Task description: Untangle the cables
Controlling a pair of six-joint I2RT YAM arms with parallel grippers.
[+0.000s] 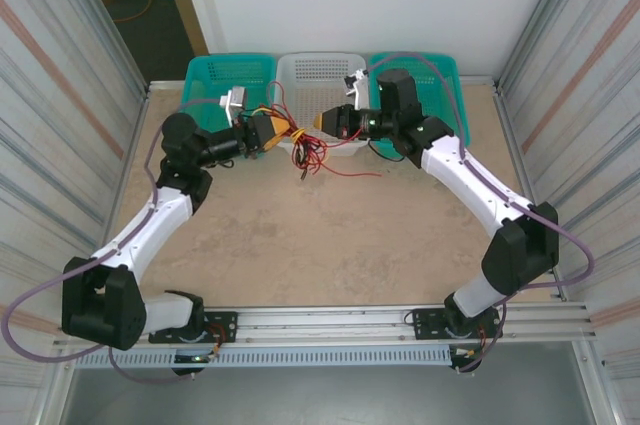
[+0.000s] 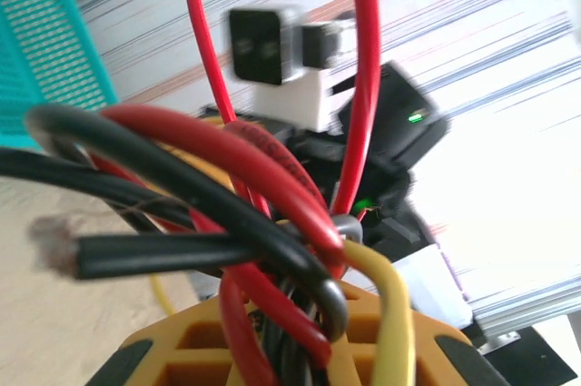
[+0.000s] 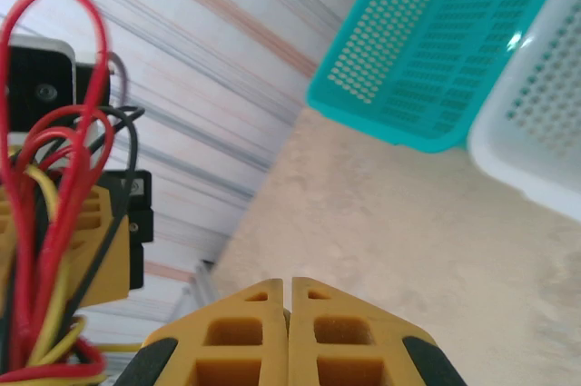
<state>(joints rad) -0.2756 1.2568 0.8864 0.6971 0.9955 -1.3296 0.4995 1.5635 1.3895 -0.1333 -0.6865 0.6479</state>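
Observation:
The cables (image 1: 312,157) are a tangle of thin red, black and pale yellow wires held up in front of the baskets, with loose red ends trailing onto the table. My left gripper (image 1: 283,135) is shut on the bundle. In the left wrist view the red, black and yellow cables (image 2: 245,168) loop out from between the yellow jaws of the left gripper (image 2: 290,313). My right gripper (image 1: 320,122) faces it from the right, a short gap away, shut on a thin yellow wire. In the right wrist view the right gripper (image 3: 290,291) has its jaws pressed together, and the cables (image 3: 54,222) hang at far left.
Three baskets line the back edge: a teal basket (image 1: 225,75), a white basket (image 1: 320,70) and another teal basket (image 1: 440,75). Corrugated walls close both sides. The beige table (image 1: 320,245) stretches toward the arm bases.

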